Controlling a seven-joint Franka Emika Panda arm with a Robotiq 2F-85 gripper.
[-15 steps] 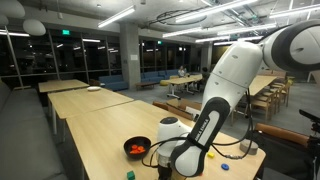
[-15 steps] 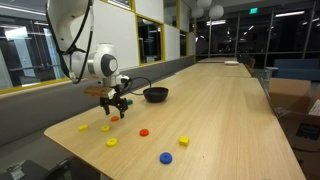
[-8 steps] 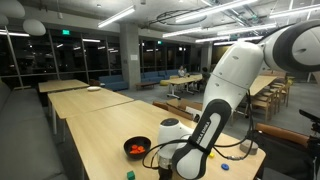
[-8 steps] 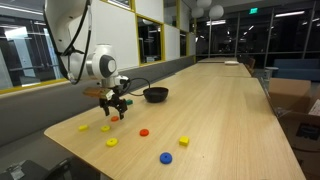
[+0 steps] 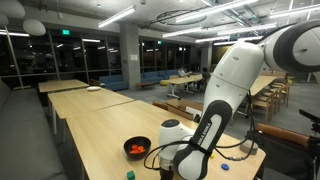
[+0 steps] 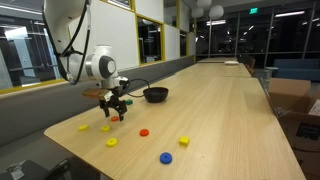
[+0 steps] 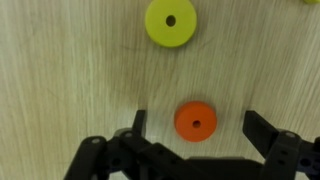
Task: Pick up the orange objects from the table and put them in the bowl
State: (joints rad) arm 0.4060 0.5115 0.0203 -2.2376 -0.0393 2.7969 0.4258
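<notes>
The long pale table [image 6: 230,110] is carrying everything, and the big white arm [image 5: 225,90] is bending low over its near end. The black bowl [image 6: 155,92] is sitting a little further along the table, near the arm's working spot but apart from it. The gripper [image 7: 198,126] is hanging with its jaws spread wide and holding nothing. In the wrist view one flat orange disc [image 7: 196,121] is lying on the wood between the two fingers, roughly centred. A second orange piece [image 6: 143,132] is waiting nearer the table's end, apart from the yellow discs.

The trouble I am expecting comes from how thin that disc looks. If the fingers are coming down too shallow, they may be closing above it and catching only air. Too deep, and the tips are grinding into the tabletop. An off-centre squeeze could be flicking the disc sideways, perhaps toward the yellow disc [image 7: 170,22] lying just beyond it. Even once pinched, such a flat piece may be slipping out on the way to the bowl.

Against the earlier frames, I am seeing no difference. The arm is keeping the same pose, the jaws are staying wide, and no piece on the table is sitting anywhere new.
</notes>
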